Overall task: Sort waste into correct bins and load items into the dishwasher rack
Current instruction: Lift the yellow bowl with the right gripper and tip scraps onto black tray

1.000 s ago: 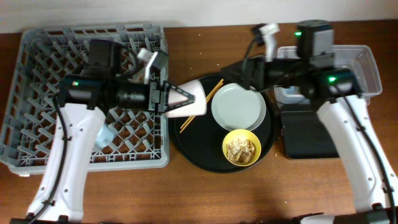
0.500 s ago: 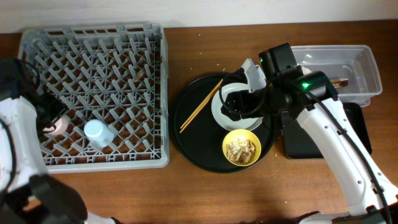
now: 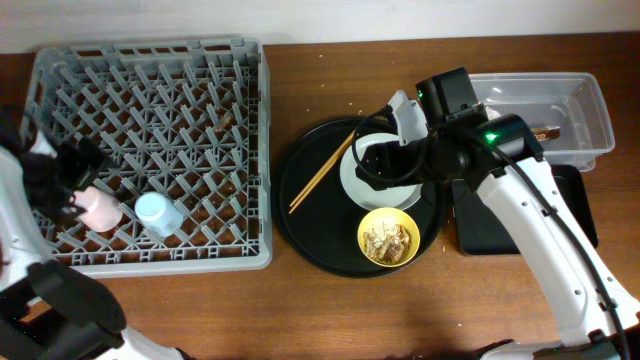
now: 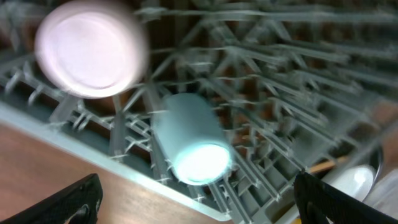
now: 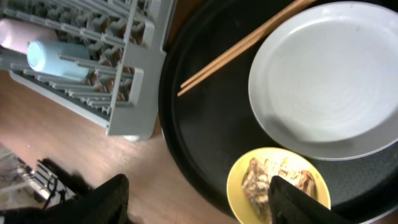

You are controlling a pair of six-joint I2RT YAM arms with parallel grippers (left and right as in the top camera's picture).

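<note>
The grey dishwasher rack (image 3: pixel 210 60) holds the pink cup (image 3: pixel 101 211) and the light-blue cup (image 3: pixel 156 213) side by side at its front left. My left gripper (image 3: pixel 72 182) is open and empty just left of them; its wrist view shows the pink cup (image 4: pixel 87 50) and the blue cup (image 4: pixel 189 140) between its fingers (image 4: pixel 196 186). My right gripper (image 3: pixel 385 165) hovers open over the grey plate (image 3: pixel 349 178). The chopsticks (image 3: pixel 325 170) and the yellow bowl (image 3: pixel 388 237) of food scraps lie on the round tray. The plate (image 5: pixel 323 81), chopsticks (image 5: pixel 242 46) and bowl (image 5: pixel 280 186) show beyond my right fingers (image 5: pixel 199 193).
The round black tray (image 3: pixel 305 225) sits mid-table. The clear tub (image 3: pixel 590 105) at the back right holds a brown wrapper strip (image 3: pixel 546 132). The black rectangular tray (image 3: pixel 525 220) lies in front of it, partly under my right arm. The napkin is not in view.
My left arm has swung from the round tray to the rack's left side, and the pink cup now stands free in the rack. My right arm moved lower over the plate.
</note>
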